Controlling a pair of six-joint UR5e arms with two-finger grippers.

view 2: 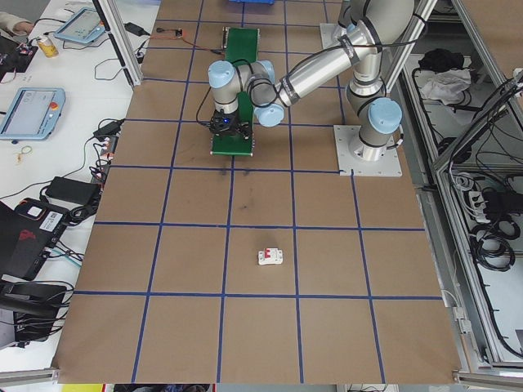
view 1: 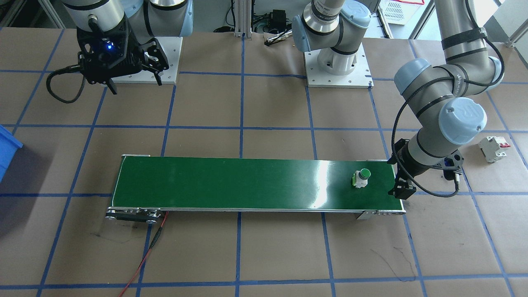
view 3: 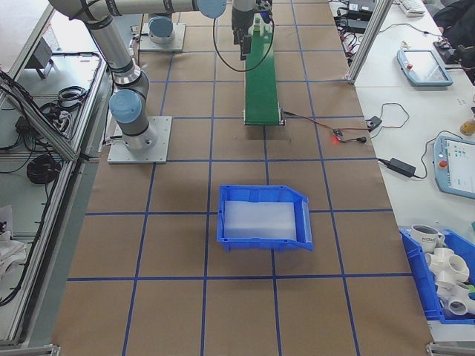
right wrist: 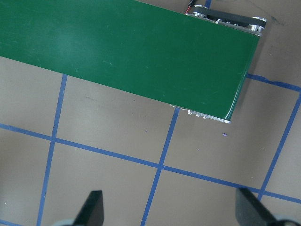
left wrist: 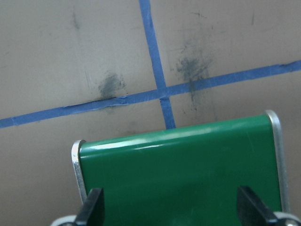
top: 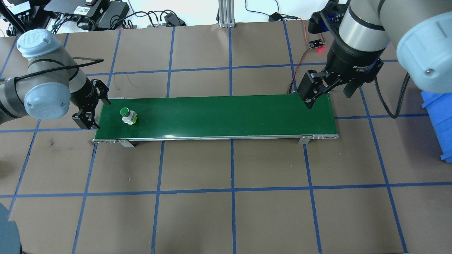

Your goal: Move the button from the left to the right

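Note:
The button, green-capped on a white body, stands upright on the green conveyor belt near the end on my left side. My left gripper hovers just off that end, a short way from the button, open and holding nothing. In the left wrist view the left gripper spans the belt end, and the button is out of frame. My right gripper hangs open and empty above the far corner of the belt's other end. The right wrist view shows only belt and table.
A white circuit breaker with red levers lies on the table beyond my left arm. A blue bin sits past the belt's right end. A red wire runs from the belt to a small lit board.

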